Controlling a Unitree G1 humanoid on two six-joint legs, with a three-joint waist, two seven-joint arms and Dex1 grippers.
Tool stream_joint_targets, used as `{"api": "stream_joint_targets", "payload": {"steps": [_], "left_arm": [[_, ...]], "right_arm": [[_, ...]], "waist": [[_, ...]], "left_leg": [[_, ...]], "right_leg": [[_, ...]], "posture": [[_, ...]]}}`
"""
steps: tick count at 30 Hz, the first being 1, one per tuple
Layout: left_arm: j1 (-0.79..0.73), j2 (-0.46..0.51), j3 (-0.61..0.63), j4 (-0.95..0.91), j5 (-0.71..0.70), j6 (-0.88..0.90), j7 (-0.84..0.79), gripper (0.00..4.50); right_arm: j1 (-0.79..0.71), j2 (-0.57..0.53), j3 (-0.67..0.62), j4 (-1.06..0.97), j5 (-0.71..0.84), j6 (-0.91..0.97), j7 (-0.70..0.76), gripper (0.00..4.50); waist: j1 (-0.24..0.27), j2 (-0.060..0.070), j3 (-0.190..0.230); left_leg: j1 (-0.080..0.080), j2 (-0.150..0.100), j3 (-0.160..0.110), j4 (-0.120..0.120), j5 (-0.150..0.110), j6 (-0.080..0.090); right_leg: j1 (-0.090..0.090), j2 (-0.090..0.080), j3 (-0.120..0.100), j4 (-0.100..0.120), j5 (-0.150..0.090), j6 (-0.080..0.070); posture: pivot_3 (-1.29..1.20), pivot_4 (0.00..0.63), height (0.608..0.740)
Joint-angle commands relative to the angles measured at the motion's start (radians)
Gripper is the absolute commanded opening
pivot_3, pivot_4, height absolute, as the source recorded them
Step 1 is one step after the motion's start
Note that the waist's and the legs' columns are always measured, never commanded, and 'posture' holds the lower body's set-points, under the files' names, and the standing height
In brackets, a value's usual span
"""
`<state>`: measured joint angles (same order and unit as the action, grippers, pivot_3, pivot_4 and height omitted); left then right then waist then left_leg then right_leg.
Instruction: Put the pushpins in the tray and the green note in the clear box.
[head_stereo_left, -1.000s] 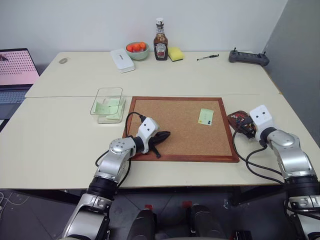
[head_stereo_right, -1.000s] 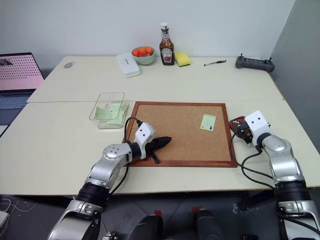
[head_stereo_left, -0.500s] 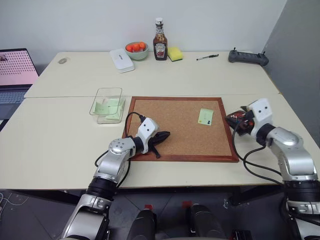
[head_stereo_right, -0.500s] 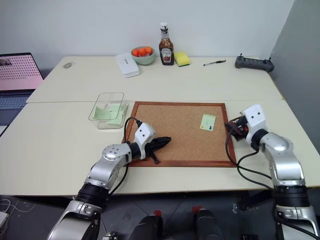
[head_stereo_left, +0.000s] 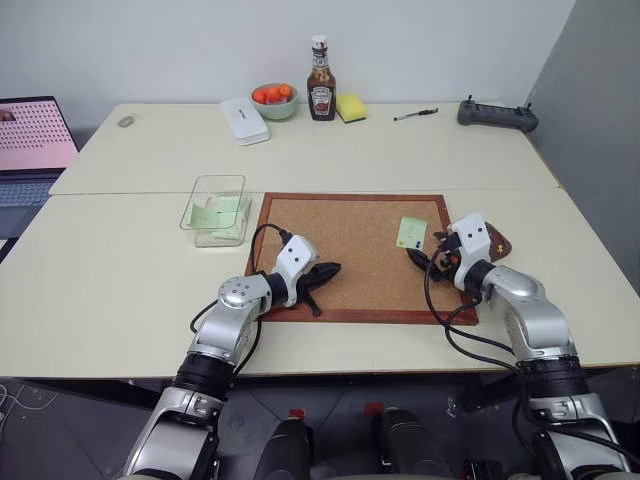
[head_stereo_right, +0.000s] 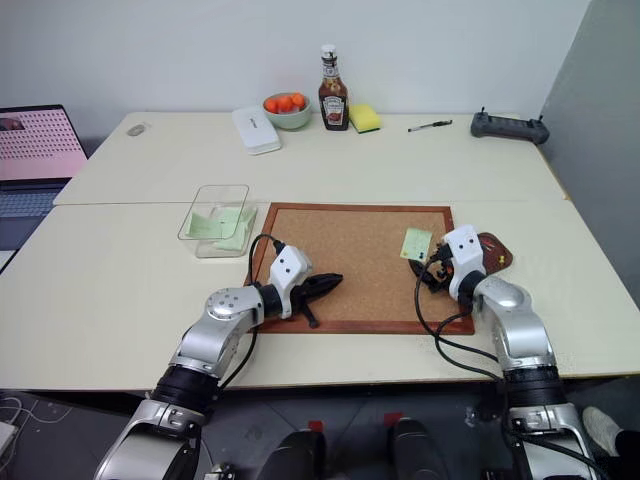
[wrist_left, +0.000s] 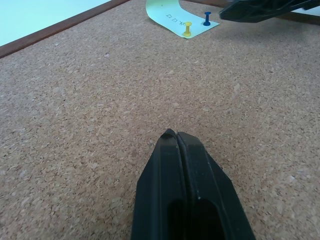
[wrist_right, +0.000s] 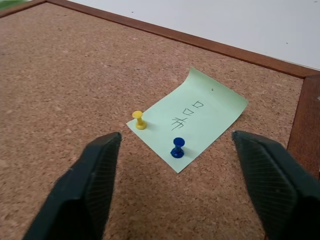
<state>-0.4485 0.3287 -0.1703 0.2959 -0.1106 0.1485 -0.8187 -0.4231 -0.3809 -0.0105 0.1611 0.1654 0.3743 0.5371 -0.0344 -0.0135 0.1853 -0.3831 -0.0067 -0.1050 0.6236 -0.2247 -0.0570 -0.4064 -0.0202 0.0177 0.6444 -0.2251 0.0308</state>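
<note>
Right wrist view is showing the right gripper (wrist_right: 175, 192) hovering with fingers spread wide before the green note (wrist_right: 192, 122), which two pushpins (wrist_right: 177, 148) are fixing to the corkboard (head_stereo_left: 340, 250). Left gripper (wrist_left: 177, 137) is resting, fingers pressed together. Next, I judge, comes closing on one pin and carrying it to the tray (head_stereo_left: 497, 245).

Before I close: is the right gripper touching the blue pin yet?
Apart. The right wrist view shows the right gripper open, bare cork between each finger and the blue pin.
</note>
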Motion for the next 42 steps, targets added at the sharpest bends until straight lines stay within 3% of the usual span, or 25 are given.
{"api": "stream_joint_targets", "payload": {"steps": [1,13,36,42], "left_arm": [[0.031,0.013,-0.022,0.025,0.024,0.029,-0.002,0.00],[0.034,0.010,-0.023,0.021,0.025,0.031,0.002,0.00],[0.050,0.013,-0.034,0.007,0.032,0.039,0.009,0.00],[0.051,0.013,-0.034,0.008,0.032,0.039,0.012,0.00]], "right_arm": [[-0.035,0.017,0.007,0.031,-0.018,-0.056,-0.013,2.77],[-0.048,0.025,-0.002,0.064,-0.020,-0.077,-0.012,0.05],[-0.046,0.038,-0.027,-0.071,0.041,-0.094,0.014,0.01],[-0.023,-0.046,-0.077,-0.109,0.034,-0.081,0.016,0.01]], "waist": [[0.000,0.000,0.000],[-0.001,0.000,0.000],[-0.004,0.000,0.000],[-0.003,0.000,0.000]], "left_leg": [[0.000,0.000,0.000,0.000,0.000,0.000],[0.000,0.000,0.000,0.000,0.000,0.000],[0.000,0.000,0.000,-0.001,0.000,0.000],[0.000,0.000,0.000,-0.001,0.000,0.000]], "right_leg": [[0.000,0.000,0.000,0.000,0.000,0.000],[0.000,0.000,0.000,0.000,0.000,0.000],[0.000,0.000,0.000,0.000,0.002,0.003],[-0.001,0.000,0.000,0.000,0.002,0.003]], "posture": [[0.00,0.150,0.740],[0.00,0.150,0.740],[0.00,0.150,0.740],[0.00,0.150,0.740]]}}
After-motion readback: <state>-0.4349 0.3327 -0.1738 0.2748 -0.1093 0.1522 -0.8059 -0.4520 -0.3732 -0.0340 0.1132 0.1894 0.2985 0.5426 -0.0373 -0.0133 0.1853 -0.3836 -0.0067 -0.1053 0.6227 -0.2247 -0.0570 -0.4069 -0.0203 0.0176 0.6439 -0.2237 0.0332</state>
